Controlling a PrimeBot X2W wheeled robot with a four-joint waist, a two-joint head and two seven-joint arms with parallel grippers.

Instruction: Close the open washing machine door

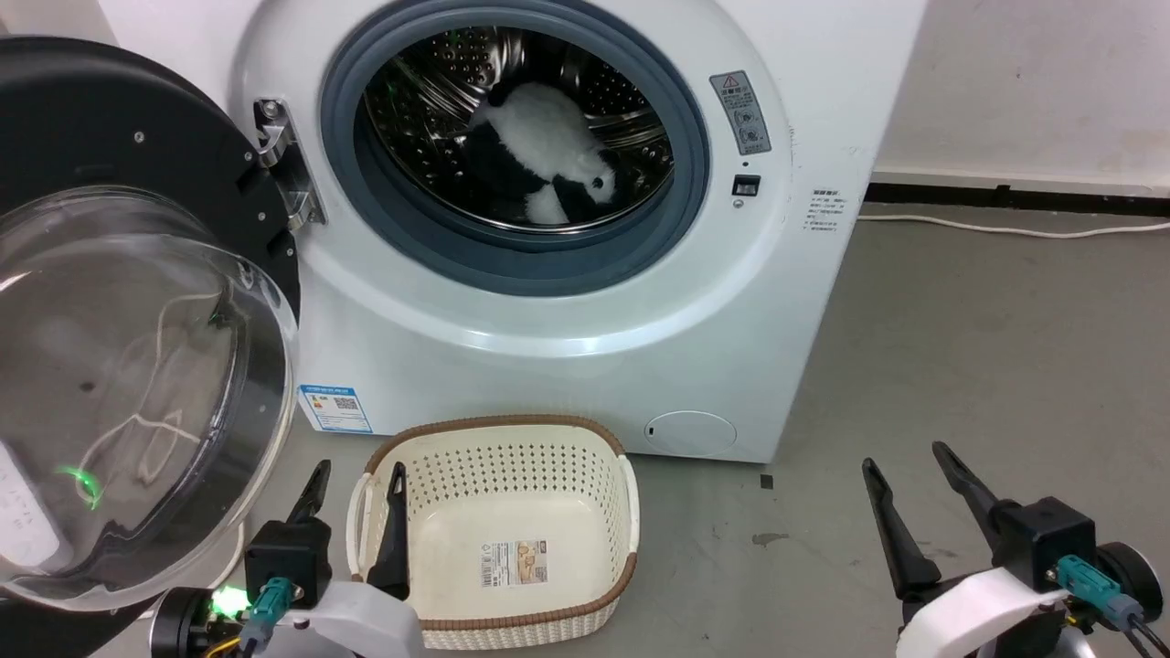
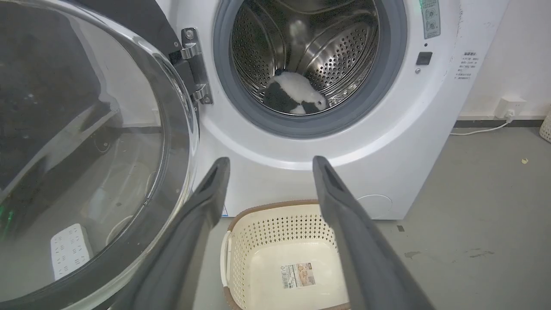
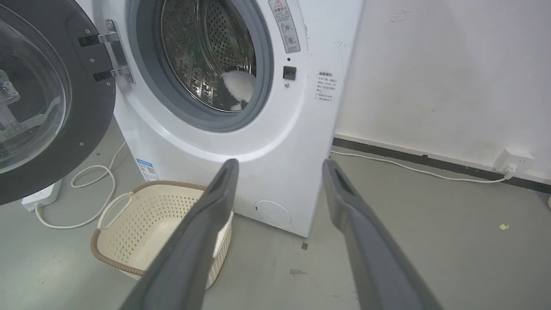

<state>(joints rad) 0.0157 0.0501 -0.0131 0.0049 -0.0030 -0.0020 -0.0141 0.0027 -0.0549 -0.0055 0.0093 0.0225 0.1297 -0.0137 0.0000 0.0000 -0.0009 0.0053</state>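
The white washing machine (image 1: 585,366) (image 2: 275,181) (image 3: 284,172) stands ahead with its grey-rimmed drum mouth uncovered. Its door (image 1: 137,302) (image 2: 90,150) (image 3: 47,99) hangs swung wide to the left on a metal hinge (image 1: 285,164), glass bowl bulging toward me. My left gripper (image 1: 358,473) (image 2: 270,161) is open, low at the lower left, just right of the door's bottom edge and apart from it. My right gripper (image 1: 903,455) (image 3: 279,164) is open too, at the lower right over bare floor, holding nothing.
A cream perforated basket (image 1: 498,437) (image 2: 275,215) (image 3: 142,193) sits on the floor before the machine. A black-and-white plush (image 1: 548,155) lies inside the drum. A white cable (image 3: 99,185) and power strip (image 2: 69,249) lie on the floor under the door. The wall (image 1: 1033,82) stands at the right.
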